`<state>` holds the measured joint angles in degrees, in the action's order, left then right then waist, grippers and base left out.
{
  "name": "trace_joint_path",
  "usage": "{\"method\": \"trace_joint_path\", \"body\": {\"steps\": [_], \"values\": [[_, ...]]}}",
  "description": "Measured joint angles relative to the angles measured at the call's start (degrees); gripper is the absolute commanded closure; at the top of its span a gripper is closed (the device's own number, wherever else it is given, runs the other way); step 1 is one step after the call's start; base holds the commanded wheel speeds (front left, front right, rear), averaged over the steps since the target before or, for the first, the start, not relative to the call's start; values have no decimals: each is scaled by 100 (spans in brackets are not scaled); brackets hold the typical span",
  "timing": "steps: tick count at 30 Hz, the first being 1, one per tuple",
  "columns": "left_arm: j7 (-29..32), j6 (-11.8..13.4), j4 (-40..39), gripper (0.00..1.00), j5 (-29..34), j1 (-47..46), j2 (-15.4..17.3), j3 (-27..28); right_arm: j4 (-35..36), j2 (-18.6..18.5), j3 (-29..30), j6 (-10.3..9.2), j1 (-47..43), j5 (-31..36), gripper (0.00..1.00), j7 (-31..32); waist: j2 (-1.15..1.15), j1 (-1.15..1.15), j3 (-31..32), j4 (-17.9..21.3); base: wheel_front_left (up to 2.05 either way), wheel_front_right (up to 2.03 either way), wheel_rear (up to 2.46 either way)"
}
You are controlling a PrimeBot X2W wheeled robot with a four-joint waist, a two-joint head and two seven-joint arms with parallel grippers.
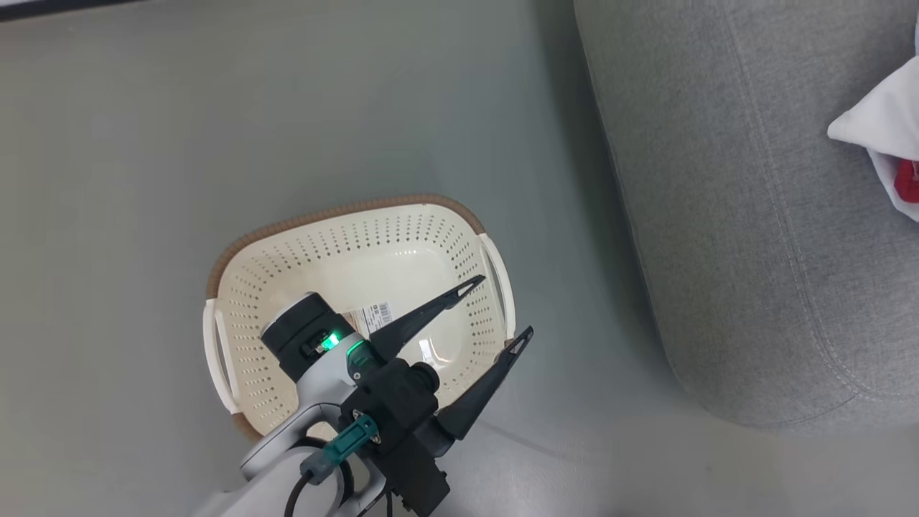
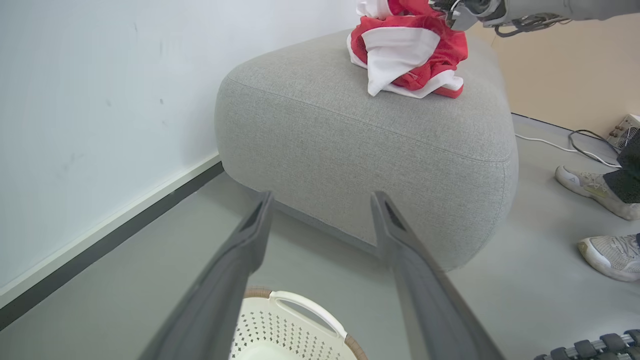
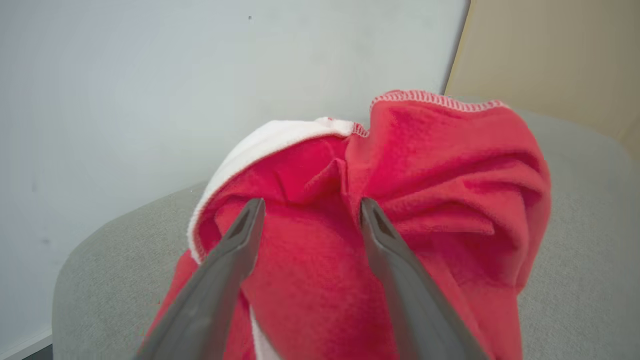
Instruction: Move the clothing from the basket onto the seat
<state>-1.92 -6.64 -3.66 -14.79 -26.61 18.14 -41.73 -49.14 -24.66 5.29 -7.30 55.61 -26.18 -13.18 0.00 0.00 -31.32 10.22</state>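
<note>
The cream basket (image 1: 251, 301) stands on the floor with only a barcode sticker (image 1: 373, 317) inside. My left gripper (image 1: 502, 306) hangs open over the basket's right side with nothing between its fingers. In the left wrist view the left gripper (image 2: 322, 197) points at the grey seat (image 2: 360, 150). The clothing (image 2: 407, 57), a red and white heap, lies on top of the seat. A corner of the clothing (image 1: 887, 136) shows at the right edge of the head view. My right gripper (image 3: 310, 202) is open, fingers spread right against the red clothing (image 3: 425, 200).
A white wall with a dark skirting (image 2: 100, 240) runs on the left. A person's two shoes (image 2: 607, 252) stand on the floor right of the seat, near cables (image 2: 580, 145). My right arm (image 2: 505, 10) reaches in above the heap.
</note>
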Motion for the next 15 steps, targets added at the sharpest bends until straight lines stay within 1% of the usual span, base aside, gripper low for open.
{"method": "trace_joint_path", "body": {"steps": [7,12,15], "values": [[-178,1,271,0,-91,4,-197,-38,185,238,-318,35,-374,199,0,-54,0,0,337,-73,0,0,0],[-279,18,463,0,-212,14,-292,-24,376,320,-474,135,-650,326,0,-60,0,-1,601,-174,0,0,0],[-338,94,576,0,-266,58,-344,40,516,366,-586,208,-821,415,0,-83,0,-1,760,-260,0,0,0]]}}
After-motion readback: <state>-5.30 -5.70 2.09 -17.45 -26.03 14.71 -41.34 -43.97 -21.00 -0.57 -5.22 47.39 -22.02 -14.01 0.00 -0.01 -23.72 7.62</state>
